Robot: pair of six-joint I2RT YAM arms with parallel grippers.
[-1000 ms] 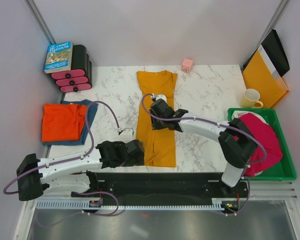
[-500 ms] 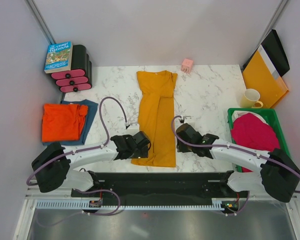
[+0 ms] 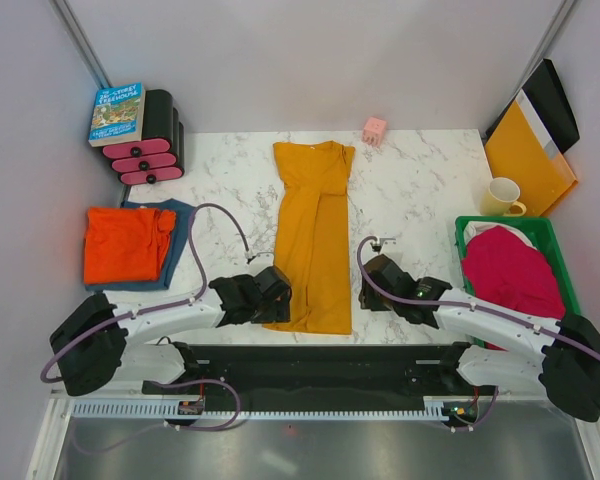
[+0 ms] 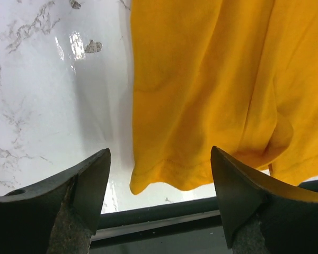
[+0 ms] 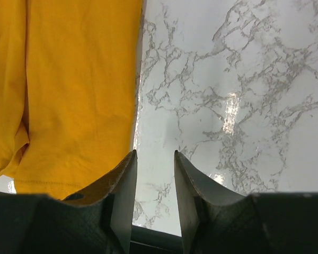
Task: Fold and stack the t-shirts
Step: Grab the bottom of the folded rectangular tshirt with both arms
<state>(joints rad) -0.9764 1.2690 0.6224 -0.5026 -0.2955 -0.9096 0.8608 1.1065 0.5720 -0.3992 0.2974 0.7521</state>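
Note:
The mustard-yellow t-shirt (image 3: 313, 240) lies folded into a long narrow strip down the middle of the table. My left gripper (image 3: 276, 297) is open wide at its near left corner. In the left wrist view the hem corner (image 4: 148, 182) lies between the spread fingers, untouched. My right gripper (image 3: 371, 287) sits on bare marble just right of the shirt's near edge. Its jaws stand a narrow gap apart and hold nothing (image 5: 155, 154). The red-orange shirt (image 3: 126, 243) lies folded on the dusty blue shirt (image 3: 183, 222) at the left. The magenta-pink shirt (image 3: 515, 272) is heaped in the green bin (image 3: 572, 345).
A book (image 3: 118, 112) rests on a black and pink drawer unit at the back left. A pink cube (image 3: 375, 129) stands at the back. A yellow mug (image 3: 502, 197) and an orange folder (image 3: 525, 155) are at the right. The table's near edge and black rail (image 3: 320, 365) run just on the near side of both grippers.
My right gripper has pulled back from the shirt's middle to the marble beside its near right edge. My left gripper has come down at the near left corner.

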